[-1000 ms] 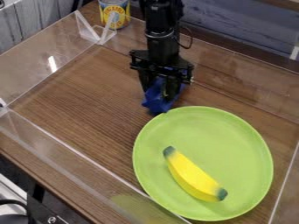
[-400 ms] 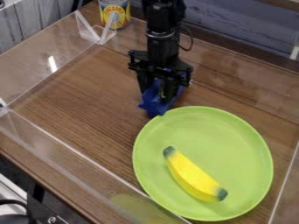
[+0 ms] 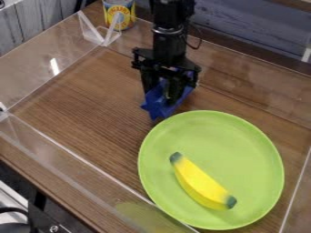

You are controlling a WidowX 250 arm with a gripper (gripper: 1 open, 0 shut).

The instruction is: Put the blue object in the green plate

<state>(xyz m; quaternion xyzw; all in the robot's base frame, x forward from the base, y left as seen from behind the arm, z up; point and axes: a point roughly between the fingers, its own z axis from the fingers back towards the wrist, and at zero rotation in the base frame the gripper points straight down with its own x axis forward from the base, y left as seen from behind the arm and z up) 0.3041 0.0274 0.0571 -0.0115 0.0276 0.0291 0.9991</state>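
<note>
Hand (image 3: 165, 88) points down, clamped on blue object (image 3: 155, 103) just beyond green plate (image 3: 243, 136) rim. Yellow banana-shaped piece (image 3: 202, 182) lies in plate. Wooden desk (image 3: 85, 100).

The count: 1 green plate (image 3: 249, 150), round and lime-coloured. 1 yellow banana-shaped piece (image 3: 202, 183) lies in it. 1 blue object (image 3: 155, 102), a dark blue block, is partly covered from above. 1 robot arm carries 1 gripper (image 3: 168, 89), black. 1 yellow container with a printed label (image 3: 116, 13) stands at the back; it is possibly a cup, too blurred to be sure. 1 wooden table top (image 3: 85, 96), bounded by clear plastic walls (image 3: 49, 50), of which at least 2 show.
</note>
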